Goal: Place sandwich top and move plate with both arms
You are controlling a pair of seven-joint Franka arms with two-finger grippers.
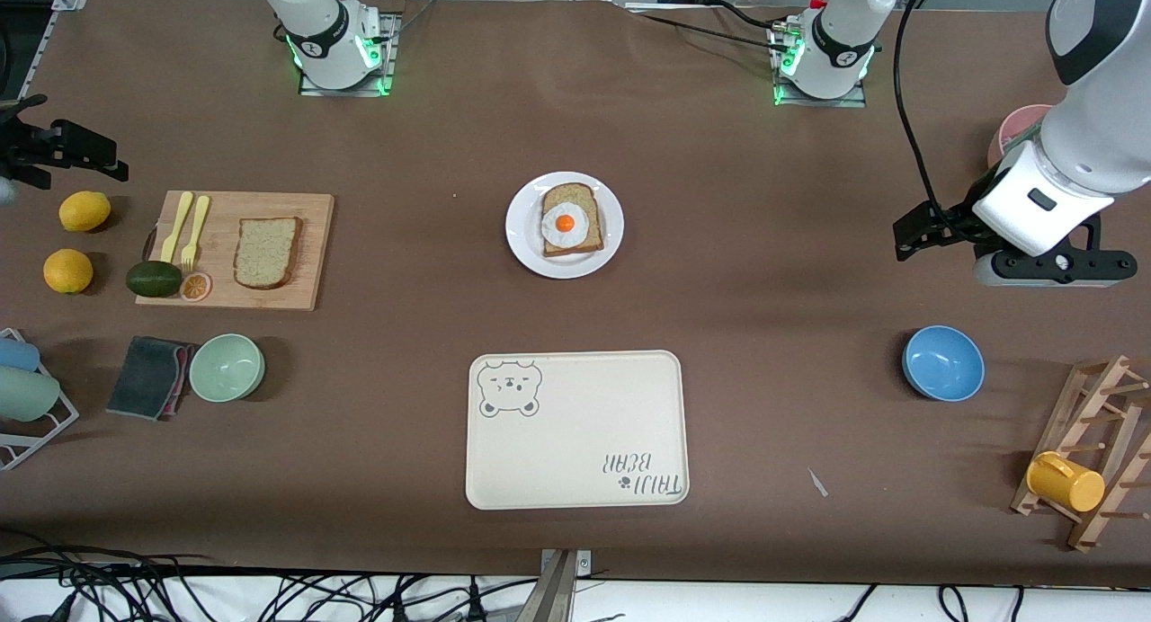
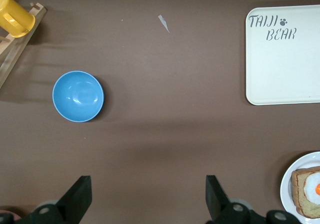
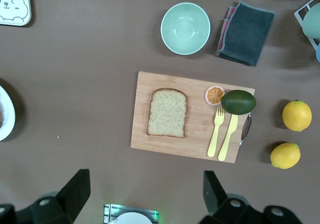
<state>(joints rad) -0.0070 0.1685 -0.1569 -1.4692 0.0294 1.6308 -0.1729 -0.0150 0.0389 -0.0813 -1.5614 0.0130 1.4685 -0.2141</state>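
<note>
Bread slices: two, sandwich top [image 1: 268,252] on cutting board [image 1: 306,280], egg slice [image 1: 570,220] on plate [image 1: 530,244]. Lemons [image 3: 297,115]: two. Left gripper [image 2: 149,204], right gripper [image 3: 146,199]: jaws wide, empty. Front view alone shows whole tray [image 1: 575,460].

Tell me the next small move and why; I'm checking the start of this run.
Probably lower the open right gripper onto the sandwich top: the slice lies untouched on the cutting board, while the egg-topped bread on the plate is uncovered. The left gripper waits open.
</note>
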